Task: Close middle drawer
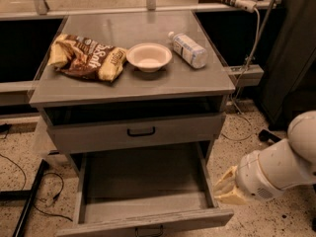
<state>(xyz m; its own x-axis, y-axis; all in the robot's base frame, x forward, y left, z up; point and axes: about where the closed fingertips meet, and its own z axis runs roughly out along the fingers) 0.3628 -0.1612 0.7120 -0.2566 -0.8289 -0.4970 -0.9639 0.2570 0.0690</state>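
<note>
The white arm point(281, 167) enters from the right edge in the lower right of the frame, its thick forearm slanting down and left; the tan pincer point(223, 189) at its tip points left, low, just beside the right wall of the middle drawer point(143, 181); whether the pincer is open or closed cannot be told, and nothing shows in its grip. The middle drawer is pulled far out at the bottom centre of the frame, its grey tray bare, its front at the lower edge. Two drawers show: this one, and an upper drawer point(94, 135) above it, only slightly out; each carries one black handle. On the bench point(148, 88), upper centre, lie one bag point(86, 57) at left, one bowl point(149, 57) in the middle, one bottle point(188, 49) on its side at right.
</note>
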